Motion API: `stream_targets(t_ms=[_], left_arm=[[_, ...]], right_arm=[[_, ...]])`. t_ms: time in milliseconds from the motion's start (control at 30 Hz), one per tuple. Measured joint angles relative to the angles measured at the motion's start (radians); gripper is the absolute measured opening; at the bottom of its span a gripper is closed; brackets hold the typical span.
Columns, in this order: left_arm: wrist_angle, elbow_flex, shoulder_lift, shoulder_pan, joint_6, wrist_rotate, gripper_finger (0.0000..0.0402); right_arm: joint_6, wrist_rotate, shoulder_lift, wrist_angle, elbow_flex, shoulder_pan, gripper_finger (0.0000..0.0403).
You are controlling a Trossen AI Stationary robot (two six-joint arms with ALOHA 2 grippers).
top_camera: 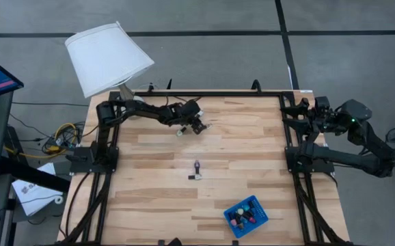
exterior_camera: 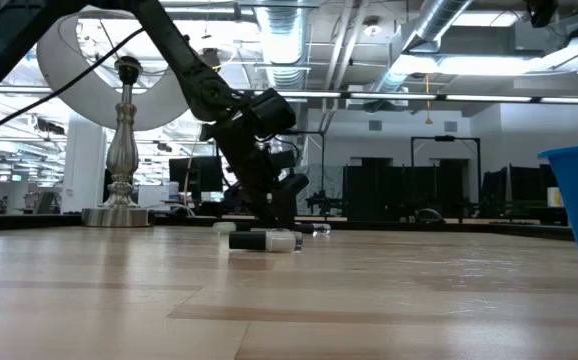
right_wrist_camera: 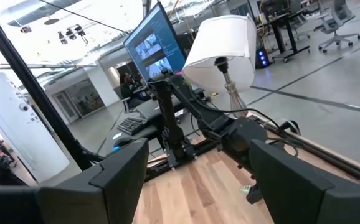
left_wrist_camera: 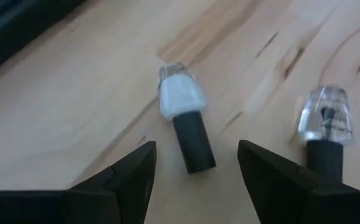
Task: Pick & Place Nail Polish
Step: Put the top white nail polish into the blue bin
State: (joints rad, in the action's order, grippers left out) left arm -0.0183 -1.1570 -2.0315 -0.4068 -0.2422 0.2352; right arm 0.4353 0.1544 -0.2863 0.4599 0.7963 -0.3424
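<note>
my left gripper [top_camera: 196, 126] is down at the far side of the table [top_camera: 252, 157], fingers spread and holding nothing, with a white bottle [left_wrist_camera: 181, 113] lying on its side just ahead of the gap between them and a clear bottle [left_wrist_camera: 327, 121] just beside it. the right gripper [top_camera: 307, 109] waits, released, off the table's far right corner.

my worry: the white bottle lies tilted across the gap, so a close could pinch only the dark cap and roll or squirt it out. the clear one sits so near that a finger could knock it on the way down.

count as i see it: two bottles at the left gripper, one purple bottle [top_camera: 197, 166] lying mid-table with a clear, dark-capped bottle [top_camera: 193, 177] just beside it, and several bottles in the blue tray [top_camera: 257, 204] near right, too small to count. one lamp [top_camera: 106, 57] stands on the table at the far left corner.
</note>
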Motion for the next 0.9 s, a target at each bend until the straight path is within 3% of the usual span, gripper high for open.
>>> stream_targets(t_ms=[200, 900], left_arm=[[-0.005, -0.001, -0.006, -0.019, -0.001, -0.028, 0.0211], [-0.010, 0.000, -0.006, -0.040, 0.008, -0.073, 0.0064]], right_arm=[[0.003, 0.000, 0.000, 0.000, 0.000, 0.000, 0.0270], [0.003, 0.000, 0.000, -0.005, 0.000, 0.000, 0.0270]])
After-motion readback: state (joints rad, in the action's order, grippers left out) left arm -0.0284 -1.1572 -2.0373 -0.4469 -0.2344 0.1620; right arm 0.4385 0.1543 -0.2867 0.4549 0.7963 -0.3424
